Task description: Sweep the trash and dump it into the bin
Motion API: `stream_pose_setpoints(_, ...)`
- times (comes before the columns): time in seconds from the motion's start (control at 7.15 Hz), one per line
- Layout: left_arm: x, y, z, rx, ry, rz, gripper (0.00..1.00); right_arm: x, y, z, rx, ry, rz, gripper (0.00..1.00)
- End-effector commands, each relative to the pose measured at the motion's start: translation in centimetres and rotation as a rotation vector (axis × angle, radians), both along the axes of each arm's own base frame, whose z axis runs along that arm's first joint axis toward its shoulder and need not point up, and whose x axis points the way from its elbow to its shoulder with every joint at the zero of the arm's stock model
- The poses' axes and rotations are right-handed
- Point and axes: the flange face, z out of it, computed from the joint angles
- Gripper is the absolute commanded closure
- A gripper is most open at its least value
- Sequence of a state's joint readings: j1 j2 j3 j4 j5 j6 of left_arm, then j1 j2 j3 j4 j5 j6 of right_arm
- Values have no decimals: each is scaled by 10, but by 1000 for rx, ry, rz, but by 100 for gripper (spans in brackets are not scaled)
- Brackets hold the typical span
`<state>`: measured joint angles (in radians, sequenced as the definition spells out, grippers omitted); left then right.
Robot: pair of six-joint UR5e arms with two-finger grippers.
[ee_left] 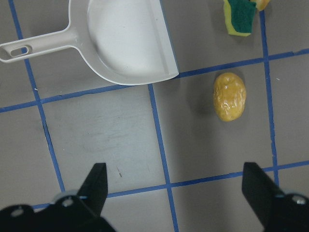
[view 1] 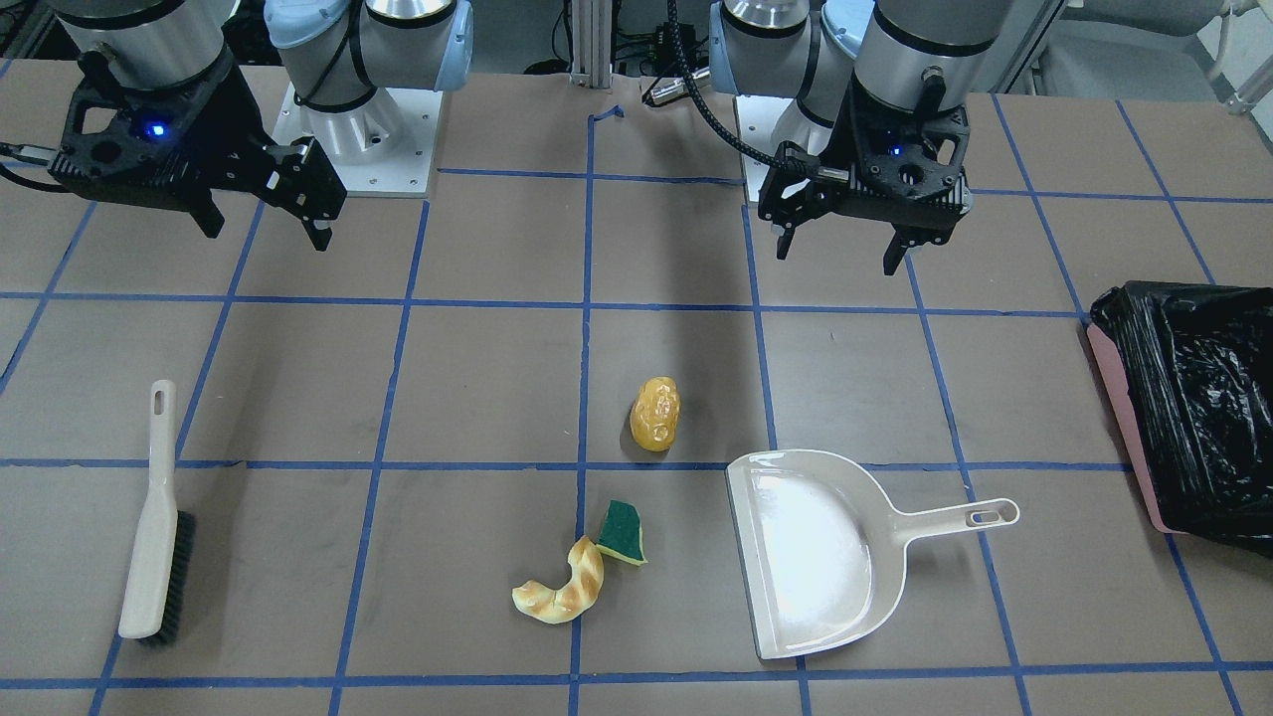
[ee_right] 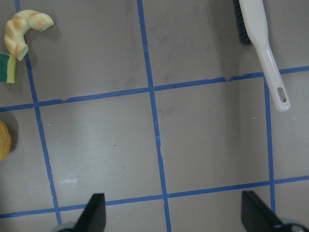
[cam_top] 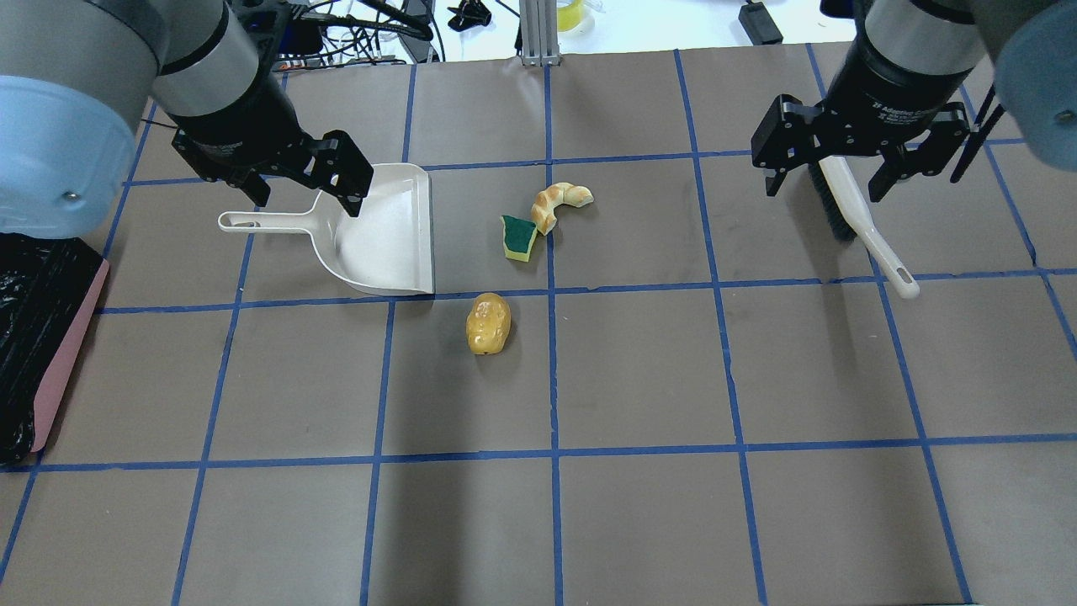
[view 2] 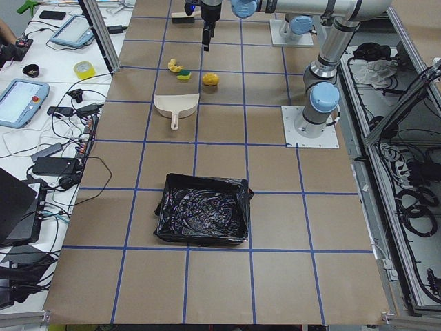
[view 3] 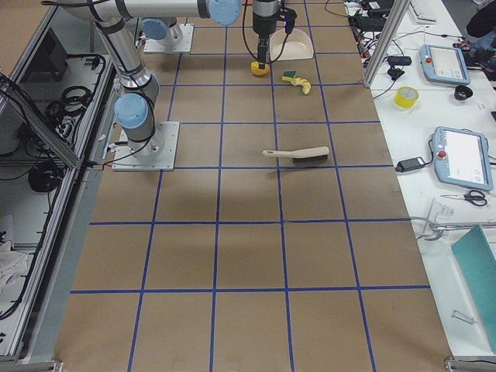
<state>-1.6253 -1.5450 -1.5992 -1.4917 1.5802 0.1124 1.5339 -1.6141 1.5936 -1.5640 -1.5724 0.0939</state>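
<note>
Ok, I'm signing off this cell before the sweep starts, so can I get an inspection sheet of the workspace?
surface: brown table, blue tape grid, flat.
job's things: potato toy, croissant toy and sponge piece loose between brush and empty dustpan; black-lined bin at table end.
clutter: nothing seen.
grippers: left gripper and right gripper open, empty, raised.
cables: black cable runs to the left wrist.
surroundings: tablet and tape roll on side bench.
</note>
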Motion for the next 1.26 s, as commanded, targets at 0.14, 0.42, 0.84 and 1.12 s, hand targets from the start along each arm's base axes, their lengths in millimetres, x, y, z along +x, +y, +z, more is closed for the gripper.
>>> stream_pose_setpoints(0.14, 11, -3, 3, -12, -3, -29, 0, -3, 0, 6, -12, 8, -4, 0)
stream_pose_setpoints(0.42, 73, -23, -7, 18, -11, -125, 0, -9, -4, 4, -19, 20, 0, 0)
stream_pose_setpoints(0.84, 141, -34, -38, 72, -26, -479, 0, -114, -21, -11, 1, 10, 137, 0)
stream_pose_setpoints(1.12, 187, -57, -93, 134, 20, -779, 0, -192, -64, -73, -9, 15, 195, 0)
